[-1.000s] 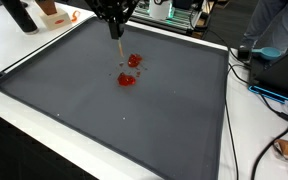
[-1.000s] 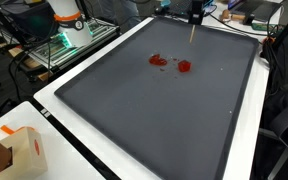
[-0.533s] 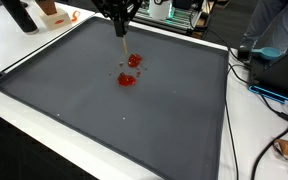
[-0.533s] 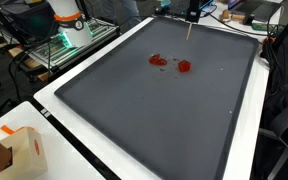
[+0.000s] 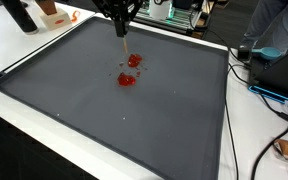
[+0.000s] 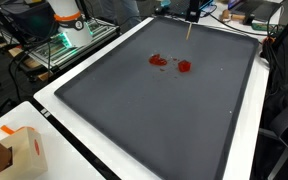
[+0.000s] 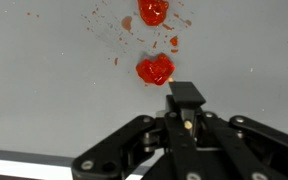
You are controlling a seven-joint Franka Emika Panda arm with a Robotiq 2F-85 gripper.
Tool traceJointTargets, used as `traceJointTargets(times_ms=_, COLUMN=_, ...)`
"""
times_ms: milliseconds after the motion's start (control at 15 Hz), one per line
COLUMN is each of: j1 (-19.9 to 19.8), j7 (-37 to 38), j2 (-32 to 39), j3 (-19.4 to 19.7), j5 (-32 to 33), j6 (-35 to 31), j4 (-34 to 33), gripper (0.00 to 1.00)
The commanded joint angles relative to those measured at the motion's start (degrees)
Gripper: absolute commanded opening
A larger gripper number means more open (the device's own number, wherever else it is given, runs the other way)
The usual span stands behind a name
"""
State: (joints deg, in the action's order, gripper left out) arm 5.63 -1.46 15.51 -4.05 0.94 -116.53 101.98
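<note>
My gripper hangs over the far edge of a large dark grey mat and is shut on a thin tan stick that points down. Two red squashed blobs with small splatters lie on the mat just below the stick's tip. In the other exterior view the gripper and stick are above the blobs. In the wrist view the stick's tan end sits just short of the nearer blob; another blob lies beyond.
The mat covers a white table. An orange-and-white box stands at one corner. Cables and a person's legs are beside the table. Equipment and a dark bottle stand at the back.
The gripper and stick shifted slightly sideways toward the red blobs between one second ago and half a second ago, then stayed still.
</note>
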Motion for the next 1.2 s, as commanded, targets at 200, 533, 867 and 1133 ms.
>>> traceJointTargets(times_ms=200, j1=-0.9, j7=-2.7, j2=0.7, j3=-0.6, j5=-1.9, j6=0.4, j4=-0.7, gripper=0.03)
traceJointTargets(times_ms=533, j1=-4.6, j7=-17.8, j2=2.7, j3=-2.2, j5=-12.6, j6=-3.1, j4=-0.7, gripper=0.03)
traceJointTargets(times_ms=867, j1=-8.1, j7=-31.5, j2=5.6, j3=-3.9, j5=-21.9, j6=-4.6, j4=-0.4, gripper=0.03)
traceJointTargets(times_ms=1133, j1=-10.2, j7=-38.4, j2=7.9, j3=-5.1, j5=-28.5, j6=-3.9, j4=-0.5, gripper=0.03)
